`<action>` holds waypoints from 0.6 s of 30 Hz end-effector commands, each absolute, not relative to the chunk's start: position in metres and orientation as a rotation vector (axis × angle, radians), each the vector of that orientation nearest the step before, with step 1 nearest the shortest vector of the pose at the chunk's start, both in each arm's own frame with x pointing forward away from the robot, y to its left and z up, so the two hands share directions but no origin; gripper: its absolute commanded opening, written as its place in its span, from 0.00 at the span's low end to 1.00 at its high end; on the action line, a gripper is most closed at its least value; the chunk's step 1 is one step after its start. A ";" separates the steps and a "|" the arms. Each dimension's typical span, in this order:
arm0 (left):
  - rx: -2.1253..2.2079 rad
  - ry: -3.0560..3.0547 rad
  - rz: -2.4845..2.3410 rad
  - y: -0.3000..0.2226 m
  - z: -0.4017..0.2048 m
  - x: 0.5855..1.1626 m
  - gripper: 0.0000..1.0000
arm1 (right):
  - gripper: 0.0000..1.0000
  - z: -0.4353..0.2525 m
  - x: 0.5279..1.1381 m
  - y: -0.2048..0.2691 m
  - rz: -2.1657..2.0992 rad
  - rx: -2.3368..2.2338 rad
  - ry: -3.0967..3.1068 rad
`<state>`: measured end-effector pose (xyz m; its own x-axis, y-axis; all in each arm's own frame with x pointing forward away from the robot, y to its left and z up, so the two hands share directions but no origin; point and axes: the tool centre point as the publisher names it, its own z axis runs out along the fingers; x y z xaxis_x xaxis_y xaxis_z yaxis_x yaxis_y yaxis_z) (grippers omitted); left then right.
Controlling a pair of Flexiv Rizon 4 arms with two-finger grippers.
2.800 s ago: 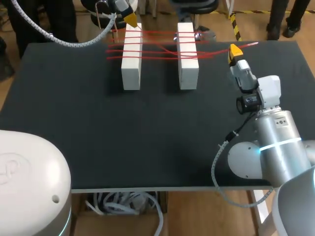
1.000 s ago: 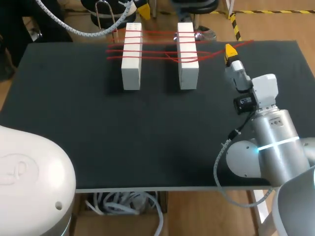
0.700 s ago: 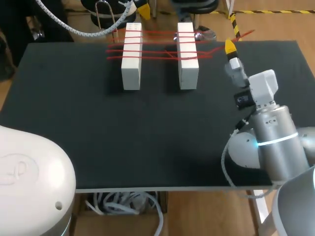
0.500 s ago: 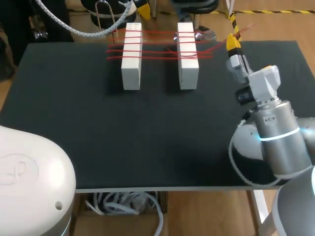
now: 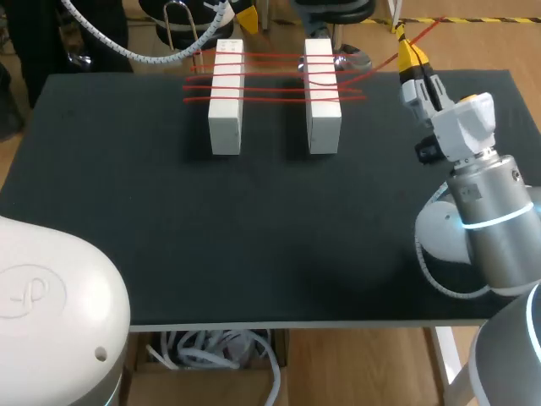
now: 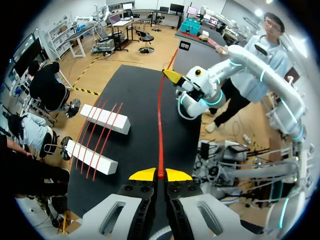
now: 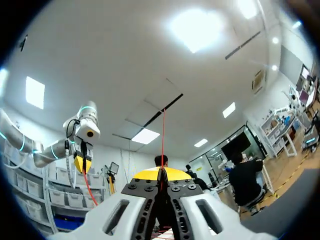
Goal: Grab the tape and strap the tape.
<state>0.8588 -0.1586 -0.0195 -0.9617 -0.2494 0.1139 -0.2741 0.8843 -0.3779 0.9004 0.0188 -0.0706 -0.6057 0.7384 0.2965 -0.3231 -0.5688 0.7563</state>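
Observation:
Two white blocks [image 5: 226, 93] [image 5: 322, 91] stand side by side at the back of the black table, with several strands of red tape [image 5: 270, 79] stretched across both. From the right-hand block the tape runs up to my right gripper [image 5: 410, 55], shut on it above the table's far right edge and tilted upward. My left gripper [image 5: 245, 17] is high behind the left block, only a yellow tip showing. In the left wrist view the left gripper [image 6: 160, 174] is shut on a slack red tape [image 6: 160, 125] leading to the right gripper [image 6: 172, 76]. The right gripper [image 7: 161, 174] pinches the red line.
The black table [image 5: 169, 220] stretches wide in front of the blocks. My right arm's silver body [image 5: 486, 220] stands over the table's right side. In the left wrist view the blocks [image 6: 105, 118] [image 6: 90, 156] lie off to one side of the slack tape.
My right gripper has moved toward the table's far right edge and tipped upward, lifting the tape end. Since the oldest frame, my left gripper has stayed high behind the left block.

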 end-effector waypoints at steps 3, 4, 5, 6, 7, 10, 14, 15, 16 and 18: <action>0.415 -2.990 0.611 -0.159 -0.019 0.859 0.00 | 0.00 -0.046 0.876 0.015 2.005 0.885 1.049; 0.415 -2.990 0.611 -0.159 -0.019 0.859 0.00 | 0.00 -0.043 0.874 0.015 1.993 0.889 1.055; 0.415 -2.990 0.611 -0.159 -0.019 0.859 0.00 | 0.00 -0.039 0.870 0.015 1.978 0.881 1.066; 0.415 -2.990 0.611 -0.159 -0.019 0.859 0.00 | 0.00 -0.035 0.868 0.016 1.969 0.885 1.062; 0.415 -2.990 0.611 -0.159 -0.019 0.859 0.00 | 0.00 -0.033 0.866 0.017 1.959 0.906 1.071; 0.415 -2.990 0.611 -0.159 -0.019 0.859 0.00 | 0.00 -0.027 0.859 0.021 1.933 0.933 1.090; 0.415 -2.990 0.611 -0.159 -0.019 0.859 0.00 | 0.00 -0.023 0.853 0.025 1.887 0.994 1.112; 0.415 -2.990 0.611 -0.159 -0.019 0.859 0.00 | 0.00 -0.023 0.852 0.027 1.877 1.022 1.115; 0.415 -2.990 0.611 -0.159 -0.019 0.859 0.00 | 0.00 -0.022 0.851 0.028 1.870 1.028 1.114; 0.415 -2.990 0.611 -0.159 -0.019 0.859 0.00 | 0.00 -0.022 0.848 0.031 1.840 1.064 1.117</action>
<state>0.8587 -0.1586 -0.0195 -0.9617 -0.2494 0.1138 -0.2740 0.8843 -0.3779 0.8562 0.0260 -0.0288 -0.4990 0.8340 0.2354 -0.2963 -0.4195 0.8581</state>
